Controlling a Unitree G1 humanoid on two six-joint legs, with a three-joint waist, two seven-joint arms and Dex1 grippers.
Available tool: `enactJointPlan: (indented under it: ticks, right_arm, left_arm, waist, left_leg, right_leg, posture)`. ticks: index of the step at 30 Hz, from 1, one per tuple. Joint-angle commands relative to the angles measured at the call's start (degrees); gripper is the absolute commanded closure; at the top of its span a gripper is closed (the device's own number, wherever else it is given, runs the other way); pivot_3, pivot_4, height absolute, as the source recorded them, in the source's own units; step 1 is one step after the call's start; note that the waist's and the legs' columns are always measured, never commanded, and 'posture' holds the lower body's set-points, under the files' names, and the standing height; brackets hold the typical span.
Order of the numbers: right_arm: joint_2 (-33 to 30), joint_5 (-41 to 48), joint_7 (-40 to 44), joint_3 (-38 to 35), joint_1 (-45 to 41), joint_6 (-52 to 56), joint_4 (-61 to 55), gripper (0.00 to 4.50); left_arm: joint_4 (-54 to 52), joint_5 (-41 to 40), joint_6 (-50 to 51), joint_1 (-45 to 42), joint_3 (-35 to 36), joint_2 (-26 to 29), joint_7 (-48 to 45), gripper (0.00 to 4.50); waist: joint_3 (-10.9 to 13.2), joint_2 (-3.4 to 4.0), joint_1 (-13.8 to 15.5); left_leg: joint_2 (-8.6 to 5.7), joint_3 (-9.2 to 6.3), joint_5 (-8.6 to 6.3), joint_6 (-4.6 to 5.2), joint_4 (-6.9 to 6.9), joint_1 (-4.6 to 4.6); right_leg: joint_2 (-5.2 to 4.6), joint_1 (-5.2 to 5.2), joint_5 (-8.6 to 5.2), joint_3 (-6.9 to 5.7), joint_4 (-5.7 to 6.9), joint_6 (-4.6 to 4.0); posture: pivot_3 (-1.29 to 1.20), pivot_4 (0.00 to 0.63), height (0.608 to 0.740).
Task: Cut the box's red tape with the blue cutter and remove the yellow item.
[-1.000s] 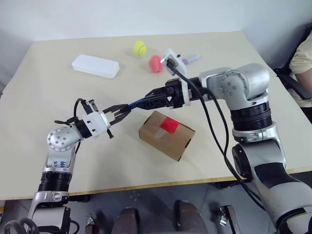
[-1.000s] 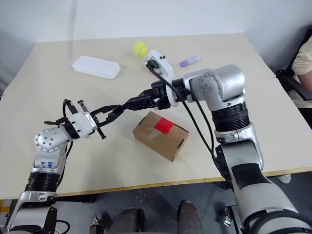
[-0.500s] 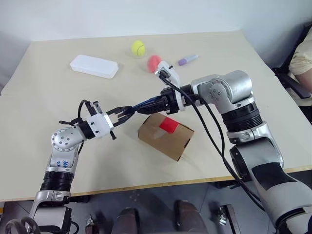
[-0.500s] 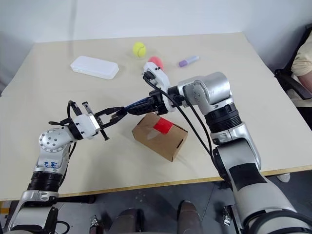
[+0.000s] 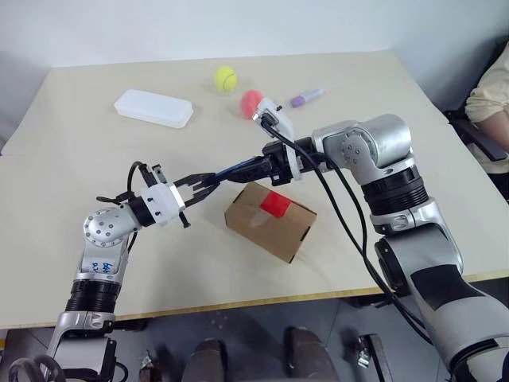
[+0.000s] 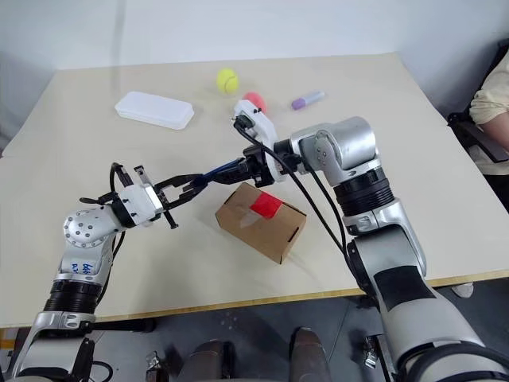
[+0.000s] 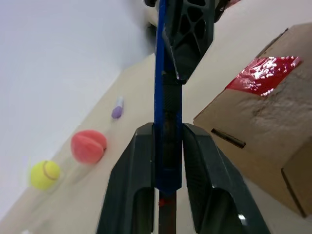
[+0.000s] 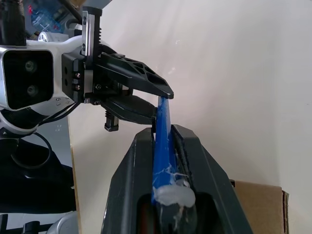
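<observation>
Both grippers meet on the cutter (image 5: 235,169), held in the air above the table (image 5: 95,167), just beside the box's (image 5: 270,220) far-left upper edge. Left gripper (image 5: 208,183): fingers (image 7: 204,161) narrow, one on each side of the dark-blue shaft in the left wrist view; contact looks real, though whether they press or merely flank it I cannot tell for sure. Right gripper (image 5: 256,165): fingers closed onto the other end of the cutter; in the right wrist view the shaft runs between them, a whitish lump at its base.

Cutter spans from one gripper to the other, slanting slightly down toward the left one. Its tip is hidden between the left fingers.

Box sits on the table below and right of the cutter, flaps shut, apart from both grippers. Red tape (image 5: 277,204) lies on its top face, whole as far as visible.

Far side of the table: white case (image 5: 153,108), tennis ball (image 5: 225,77), pink ball (image 5: 251,102), lavender marker (image 5: 305,98).
</observation>
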Motion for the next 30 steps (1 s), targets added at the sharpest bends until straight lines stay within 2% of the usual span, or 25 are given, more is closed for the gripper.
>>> enactJointPlan:
  ticks: [1, 4, 9, 10, 13, 16, 21, 25, 30]
  right_arm:
    - [-0.8, 1.2, -0.1, -2.7, -1.5, -0.5, -2.8, 4.38]
    - [-1.3, 1.2, -1.2, -3.7, -1.4, -0.3, -3.6, 4.38]
    - [-2.9, 1.4, -4.0, -6.6, 0.2, 0.5, -5.9, 4.38]
    - [-3.2, 1.5, -4.5, -7.1, 0.5, 0.7, -6.4, 4.38]
    - [-4.1, 2.5, -5.8, -9.0, 1.8, 2.0, -8.8, 4.38]
    - [-4.3, 3.1, -7.3, -10.5, 2.8, 2.6, -10.4, 4.38]
    - [-4.8, 4.2, -10.8, -13.7, 4.2, 4.0, -13.6, 4.38]
    - [-7.9, 5.9, -13.4, -16.8, 7.6, 7.0, -20.7, 4.38]
    - [-11.4, 7.4, -16.9, -19.4, 11.2, 10.7, -27.7, 4.38]
  left_arm:
    - [-3.6, -1.5, 6.1, 1.7, 0.8, 0.5, 1.7, 2.44]
    - [-5.1, -2.3, 10.1, 3.1, 2.9, 2.2, 2.5, 1.53]
    - [-9.2, -8.6, 19.1, 9.1, 10.3, 8.7, 0.3, 0.03]
    - [-10.6, -9.9, 20.7, 10.6, 11.2, 9.6, -0.5, 0.00]
    - [-17.7, -16.1, 30.1, 16.5, 12.8, 11.9, -2.7, 0.00]
    - [-24.4, -20.6, 37.1, 20.1, 11.2, 12.7, -5.1, 0.00]
    - [-30.5, -22.4, 44.9, 14.1, 6.0, 8.9, -1.1, 0.00]
    - [-34.5, -27.3, 55.5, 7.7, 2.2, 5.8, 1.3, 0.00]
    - [-34.8, -27.4, 62.4, 1.8, -2.4, 5.8, 1.0, 1.53]
  waist:
    - [0.0, 0.00, 0.0]
    - [0.0, 0.00, 0.0]
    - [0.0, 0.00, -0.3]
    - [0.0, 0.00, -0.3]
    - [0.0, 0.00, -0.1]
    - [0.0, 0.00, 0.4]
    - [0.0, 0.00, 1.6]
    - [0.0, -0.04, 1.8]
    - [0.0, -0.04, 1.4]
  left_leg:
    - [0.00, -0.01, 0.00, 0.00, 0.00, 0.00]
    - [0.00, -0.01, 0.00, 0.00, -0.01, -0.01]
    - [0.03, 0.00, 0.00, -0.01, -0.06, -0.01]
    - [0.03, 0.00, -0.01, -0.01, -0.07, 0.00]
    - [0.04, 0.01, -0.06, -0.06, -0.10, -0.01]
    - [0.04, 0.01, -0.11, -0.07, -0.07, -0.03]
    - [0.04, 0.01, -0.11, -0.06, 0.03, -0.05]
    - [0.04, 0.00, -0.13, -0.04, 0.07, -0.07]
    - [0.04, 0.02, -0.15, -0.04, -0.04, -0.02]
  right_leg:
    - [0.00, 0.00, 0.00, 0.00, 0.00, 0.00]
    - [0.00, 0.00, 0.00, 0.00, 0.00, 0.00]
    - [0.01, -0.05, 0.00, 0.00, 0.00, 0.00]
    - [0.00, -0.05, 0.00, -0.01, 0.01, 0.00]
    - [-0.01, -0.06, 0.00, -0.04, -0.01, 0.00]
    - [-0.03, -0.06, 0.00, -0.05, -0.01, 0.00]
    - [-0.02, -0.05, 0.00, -0.06, 0.00, -0.01]
    - [-0.02, -0.02, 0.02, -0.07, -0.01, 0.00]
    - [0.01, -0.06, 0.02, -0.07, -0.03, 0.00]
  posture:
    - [0.00, 0.150, 0.740]
    - [0.00, 0.150, 0.740]
    - [0.00, 0.150, 0.740]
    - [0.00, 0.150, 0.740]
    - [0.00, 0.150, 0.740]
    - [0.00, 0.150, 0.740]
    - [0.00, 0.150, 0.740]
    - [0.00, 0.150, 0.740]
    - [0.00, 0.150, 0.740]
